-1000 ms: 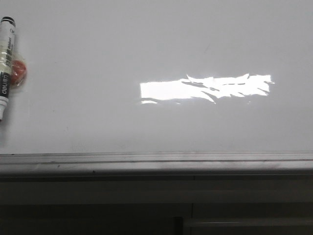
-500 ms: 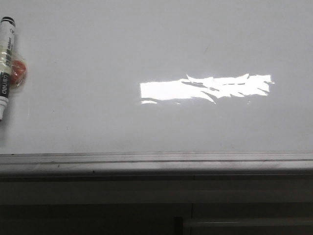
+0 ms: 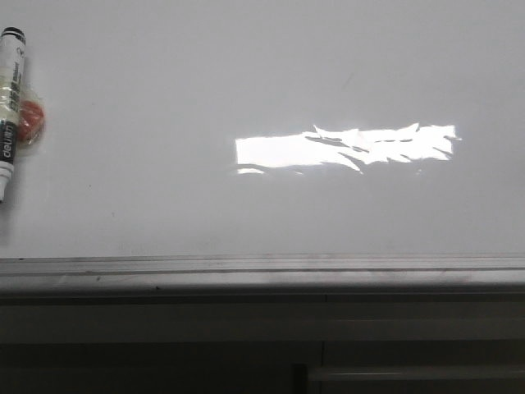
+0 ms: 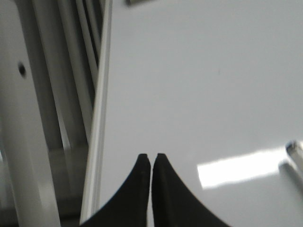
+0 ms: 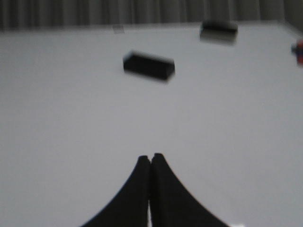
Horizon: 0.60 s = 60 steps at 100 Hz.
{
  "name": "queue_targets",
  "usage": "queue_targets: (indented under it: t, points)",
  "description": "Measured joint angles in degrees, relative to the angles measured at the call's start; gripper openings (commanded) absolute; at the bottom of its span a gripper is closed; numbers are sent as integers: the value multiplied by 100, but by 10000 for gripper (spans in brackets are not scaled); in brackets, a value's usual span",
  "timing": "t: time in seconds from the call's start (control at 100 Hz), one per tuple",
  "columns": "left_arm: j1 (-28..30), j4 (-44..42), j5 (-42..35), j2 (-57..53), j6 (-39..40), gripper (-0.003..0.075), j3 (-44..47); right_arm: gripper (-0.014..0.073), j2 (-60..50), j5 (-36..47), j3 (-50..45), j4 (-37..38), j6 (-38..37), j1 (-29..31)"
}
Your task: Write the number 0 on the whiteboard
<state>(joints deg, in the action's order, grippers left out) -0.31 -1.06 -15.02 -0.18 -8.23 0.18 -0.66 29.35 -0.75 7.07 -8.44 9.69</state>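
The whiteboard (image 3: 246,66) fills the front view, glossy white, with a grey metal ledge (image 3: 262,267) along its near edge. The number 0 is out of view. A white marker with a black cap (image 3: 10,115) lies at the board's far left. Neither gripper shows in the front view. In the left wrist view my left gripper (image 4: 151,156) is shut with nothing in it, over the whiteboard (image 4: 199,94) near its framed edge (image 4: 97,142). My right gripper (image 5: 151,156) is shut and empty above the whiteboard (image 5: 71,118).
A red object (image 3: 31,119) sits against the marker. A bright glare patch (image 3: 344,148) lies mid-board. Two black blocks (image 5: 148,65) (image 5: 218,29) rest on the board ahead of the right gripper. White frame bars (image 4: 28,118) stand beside the board's edge.
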Motion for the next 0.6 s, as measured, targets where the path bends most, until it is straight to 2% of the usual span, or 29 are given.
queue_targets:
  t: [0.06, 0.18, 0.31, 0.36, 0.43, 0.48, 0.54, 0.6]
  points:
    - [0, 0, -473, 0, 0, -20, 0, -69, 0, 762, 0, 0, 0, 0]
    - [0, 0, -1168, 0, 0, -20, 0, -69, 0, 1646, 0, 0, 0, 0]
    - [0, 0, -1523, 0, 22, -20, 0, -69, 0, 1912, 0, 0, -31, 0]
    - [0, 22, -1567, 0, 184, -20, 0, -69, 0, 1872, 0, -10, -336, 0]
    - [0, -48, -1442, 0, 600, -20, -27, -69, -9, 1333, 34, -5, -1401, 0]
    - [0, -143, -926, 0, 869, -20, -237, -69, -9, 298, 184, 220, -2310, 0]
    - [0, -199, 322, 0, 1072, -20, -710, -69, -9, -847, 513, 851, -3252, 0]
    - [0, -213, 1578, 59, 1159, -20, -1393, -69, -9, -1820, 997, 1628, -3790, 0]
